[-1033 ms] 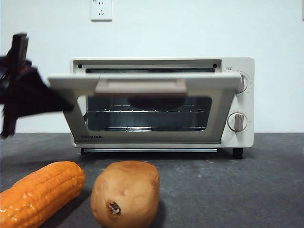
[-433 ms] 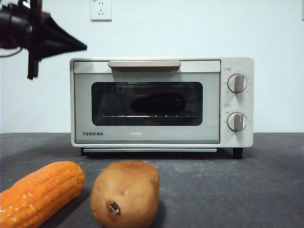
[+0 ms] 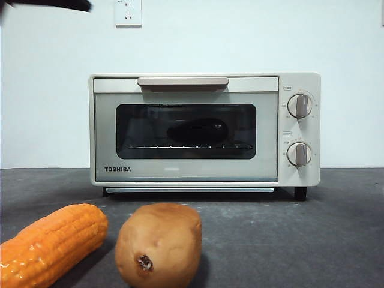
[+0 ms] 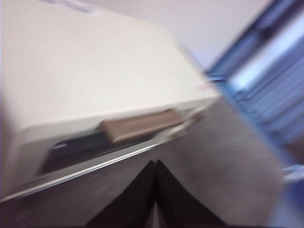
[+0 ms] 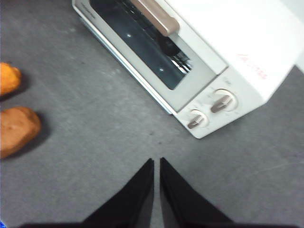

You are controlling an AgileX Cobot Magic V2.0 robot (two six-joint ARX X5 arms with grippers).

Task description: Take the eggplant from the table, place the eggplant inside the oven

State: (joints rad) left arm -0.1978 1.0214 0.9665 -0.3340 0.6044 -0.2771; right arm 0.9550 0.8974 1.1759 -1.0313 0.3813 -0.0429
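Eggplant (image 3: pixel 197 130) is seen on the rack behind the shut Toshiba oven (image 3: pixel 204 129) door; both grippers (image 4: pixel 155 190) (image 5: pixel 156 190) are closed and empty, best kept clear.

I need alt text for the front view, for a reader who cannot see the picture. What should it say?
A cream oven stands on a dark grey table with its door shut, and a dark eggplant lies on the rack behind the glass. An orange corn cob and a brown potato lie in front, and a black arm tip shows at the top left corner.
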